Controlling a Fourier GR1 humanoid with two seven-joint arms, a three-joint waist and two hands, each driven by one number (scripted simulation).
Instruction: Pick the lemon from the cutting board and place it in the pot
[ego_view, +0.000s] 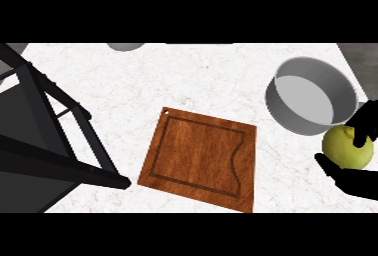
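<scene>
White marbled counter (111, 80) carries a wooden cutting board (201, 157) at centre and a grey pot (284, 107) toward the far right. Right hand (356, 184), at the right edge, is clamped on the lemon (345, 147), with fingers (367, 122) curled over its far side and the palm cupping it from the near side. Lemon is off the board, well to its right, just beside the pot's near rim and not inside the pot.

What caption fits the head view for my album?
Right hand holds the lemon beside the pot, away from the cutting board.
</scene>
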